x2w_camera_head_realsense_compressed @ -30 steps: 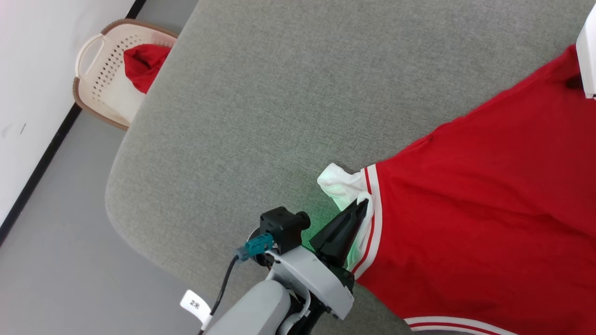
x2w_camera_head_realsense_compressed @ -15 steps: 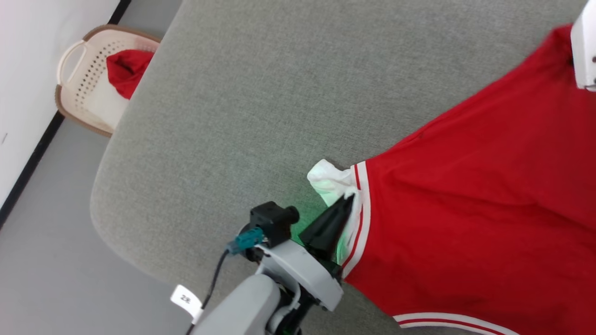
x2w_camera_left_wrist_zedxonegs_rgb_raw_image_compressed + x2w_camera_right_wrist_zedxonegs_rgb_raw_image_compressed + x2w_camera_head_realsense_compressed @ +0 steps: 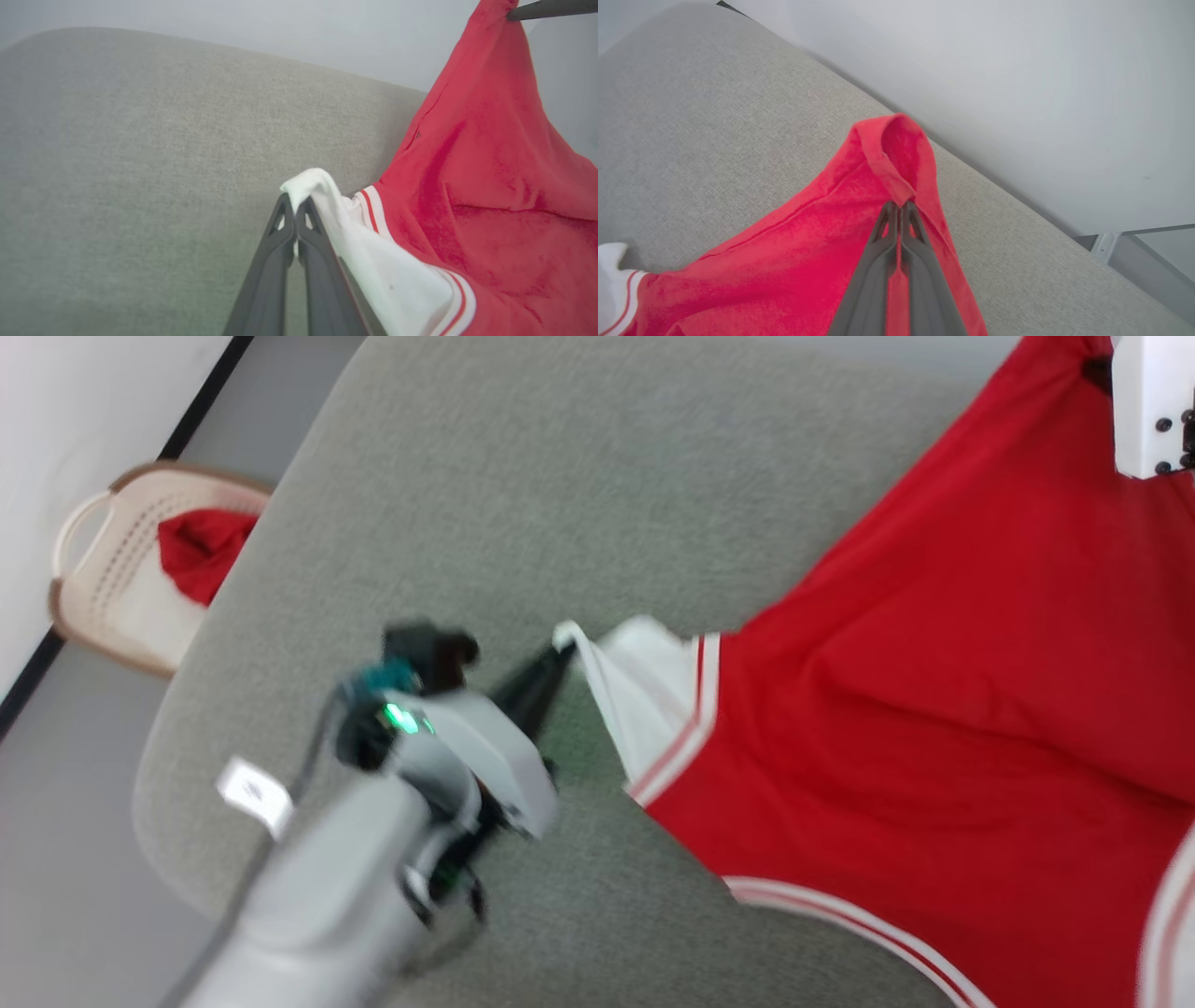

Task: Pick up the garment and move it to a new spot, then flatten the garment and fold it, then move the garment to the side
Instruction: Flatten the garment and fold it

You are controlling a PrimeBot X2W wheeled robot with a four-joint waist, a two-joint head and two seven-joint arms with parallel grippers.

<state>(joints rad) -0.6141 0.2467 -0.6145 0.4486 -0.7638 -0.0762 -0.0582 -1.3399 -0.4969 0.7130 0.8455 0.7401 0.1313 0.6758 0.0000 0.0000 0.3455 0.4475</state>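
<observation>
The red jersey T-shirt (image 3: pixel 934 691) hangs stretched between both arms above the grey fabric-covered worktop (image 3: pixel 485 495). The left pincer (image 3: pixel 294 211) is closed tight on the tip of the white sleeve (image 3: pixel 327 196), with a small fold of cloth bulging over its tips. The right pincer (image 3: pixel 900 207) is clamped on a folded-over red edge, farther away and higher. The shirt's taut line therefore runs from the left pincer diagonally up and to the right in the head view, and the slack body drapes toward the near right. Judging by this, the next move depends on both arms travelling together so that line stays taut. The cloth facing the head camera is plain red. The white tag (image 3: pixel 252 793) on the left arm's cable is too blurred to read.
</observation>
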